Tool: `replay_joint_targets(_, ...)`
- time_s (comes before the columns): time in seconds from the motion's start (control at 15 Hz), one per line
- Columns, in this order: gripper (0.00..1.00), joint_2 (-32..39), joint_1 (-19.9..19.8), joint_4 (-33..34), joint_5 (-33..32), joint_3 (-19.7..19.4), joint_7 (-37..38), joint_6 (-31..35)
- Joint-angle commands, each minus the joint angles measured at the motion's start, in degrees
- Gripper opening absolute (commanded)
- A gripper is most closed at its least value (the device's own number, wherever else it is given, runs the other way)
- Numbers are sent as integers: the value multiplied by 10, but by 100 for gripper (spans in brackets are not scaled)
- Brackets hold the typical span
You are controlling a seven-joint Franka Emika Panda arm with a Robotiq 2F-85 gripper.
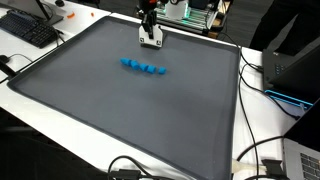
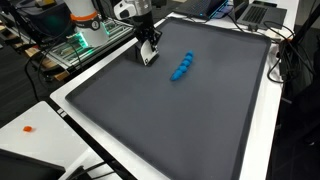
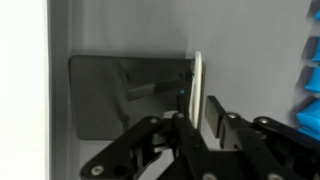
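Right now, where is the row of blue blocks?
In both exterior views the row of blue blocks lies on the grey mat, apart from the fingers, nearer the mat's middle; the wrist view shows it at the right edge.

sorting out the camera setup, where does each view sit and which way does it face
Exterior view: high, facing the arm across the grey mat, looking down at the blue row; gripper at the far edge.
Exterior view: high off a mat corner, looking slantwise across it; gripper shows near the top.
Wrist view: above the gripper, looking down past its fingers.
Shared: all three catch the blue row.
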Motion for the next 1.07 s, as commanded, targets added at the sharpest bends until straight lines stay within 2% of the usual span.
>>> replay_joint_targets(0.0,59,-13,2,1,18,-1,-34,-14)
replay_joint_targets(0.33,96,-55,-4,-3,-7,1,-34,-37)
replay_joint_targets(0.4,99,-61,-5,-2,-9,1,-37,-48)
replay_joint_targets(0.73,100,-91,-17,12,-42,2,-34,-137)
replay_joint_targets(1.0,100,-120,-19,40,-75,2,-68,-227)
